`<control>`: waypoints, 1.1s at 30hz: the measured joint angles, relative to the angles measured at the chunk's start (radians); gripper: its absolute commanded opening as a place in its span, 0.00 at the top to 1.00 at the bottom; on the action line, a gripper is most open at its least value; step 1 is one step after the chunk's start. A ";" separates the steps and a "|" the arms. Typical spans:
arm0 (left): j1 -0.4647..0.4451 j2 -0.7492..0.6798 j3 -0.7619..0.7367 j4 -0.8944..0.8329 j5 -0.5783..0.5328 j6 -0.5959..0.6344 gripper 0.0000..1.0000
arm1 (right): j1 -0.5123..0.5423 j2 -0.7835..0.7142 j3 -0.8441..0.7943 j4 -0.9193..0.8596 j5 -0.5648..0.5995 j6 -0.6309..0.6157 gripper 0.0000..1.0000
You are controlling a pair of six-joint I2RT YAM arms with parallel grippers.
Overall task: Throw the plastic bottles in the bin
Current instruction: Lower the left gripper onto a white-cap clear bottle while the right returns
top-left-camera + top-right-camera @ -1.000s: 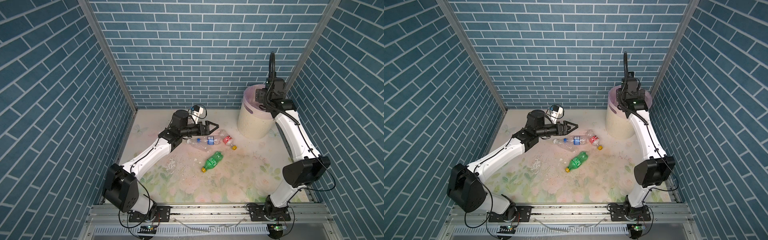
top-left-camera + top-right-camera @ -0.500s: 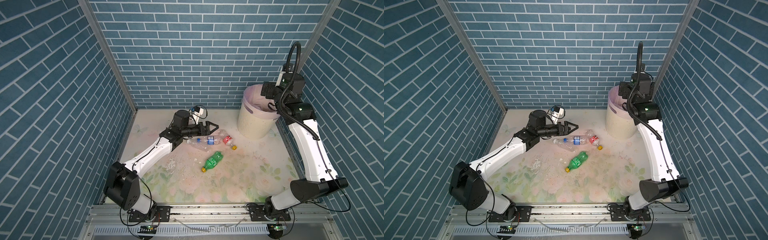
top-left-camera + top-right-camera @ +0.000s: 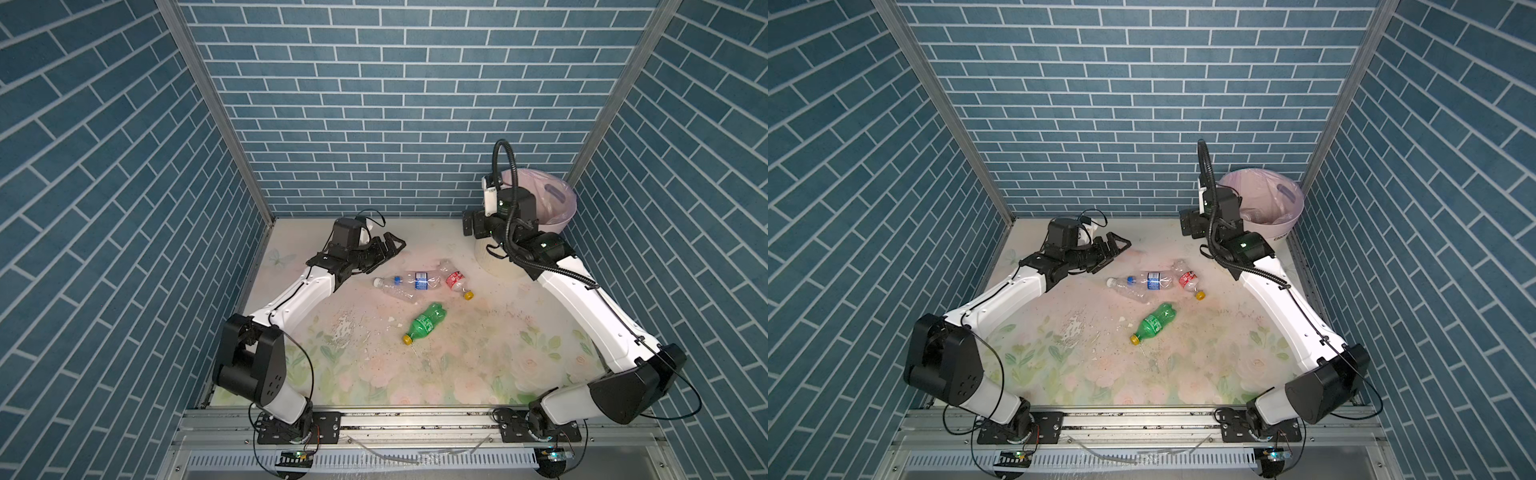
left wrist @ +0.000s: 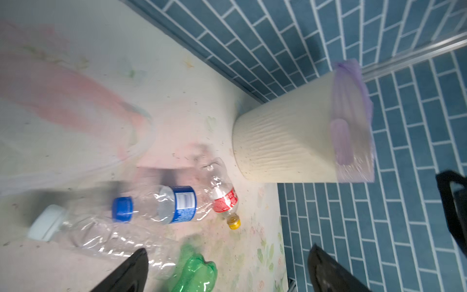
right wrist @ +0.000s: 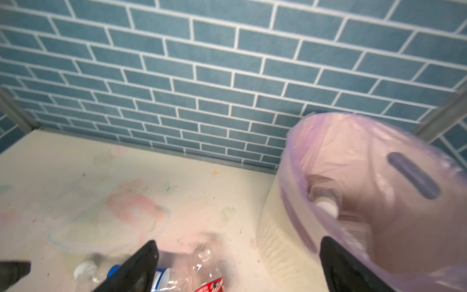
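Lying on their sides mid-table in both top views, four plastic bottles (image 3: 1154, 280) are outside the bin (image 3: 559, 218), which stands in the back right corner; small dark print (image 3: 1280, 237) on its wall is unreadable. The blue-labelled bottle (image 3: 420, 280) runs across the table, cap toward the left arm, touching a crushed clear bottle (image 3: 399, 293) and a red-labelled bottle (image 3: 455, 279) whose yellow cap points frontward; the green bottle (image 3: 428, 321) lies apart, slanted, yellow cap frontward. The left gripper (image 3: 395, 245) hovers just back-left of them, spread wide and empty; the right gripper (image 3: 471, 224) hangs beside the bin. Bare floral mat (image 3: 457, 374) stretches in front. In the left wrist view label lettering is blurred and both fingers (image 4: 126, 273) stand apart. In the right wrist view the fingers (image 5: 336, 265) are parted around nothing, and a white-capped bottle (image 5: 326, 206) lies inside the liner (image 5: 353, 141)
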State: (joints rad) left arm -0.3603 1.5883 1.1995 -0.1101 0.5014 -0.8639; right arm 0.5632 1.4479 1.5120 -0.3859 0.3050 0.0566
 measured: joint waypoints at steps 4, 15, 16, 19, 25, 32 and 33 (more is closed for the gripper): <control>0.011 0.042 -0.002 -0.072 -0.024 -0.047 0.01 | 0.056 -0.002 -0.137 0.051 -0.026 0.029 0.01; 0.025 0.212 0.035 -0.233 -0.034 -0.139 0.01 | 0.115 0.024 -0.317 0.168 -0.049 0.105 0.01; 0.027 0.221 0.035 -0.233 -0.035 -0.147 0.01 | 0.118 0.026 -0.328 0.173 -0.049 0.105 0.01; 0.033 0.231 0.035 -0.233 -0.041 -0.163 0.01 | 0.121 0.026 -0.355 0.195 -0.049 0.105 0.01; 0.039 0.272 0.044 -0.227 -0.046 -0.185 0.01 | 0.121 0.026 -0.403 0.232 -0.057 0.122 0.01; 0.040 0.332 0.045 -0.218 -0.045 -0.207 0.04 | 0.127 0.029 -0.426 0.277 -0.075 0.127 0.01; 0.039 0.336 0.046 -0.214 -0.045 -0.209 0.05 | 0.128 0.033 -0.426 0.283 -0.076 0.127 0.01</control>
State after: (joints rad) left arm -0.3210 1.9244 1.2453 -0.3244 0.4564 -1.0733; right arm 0.6914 1.4811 1.0859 -0.1028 0.2291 0.1833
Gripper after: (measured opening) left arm 0.967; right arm 0.992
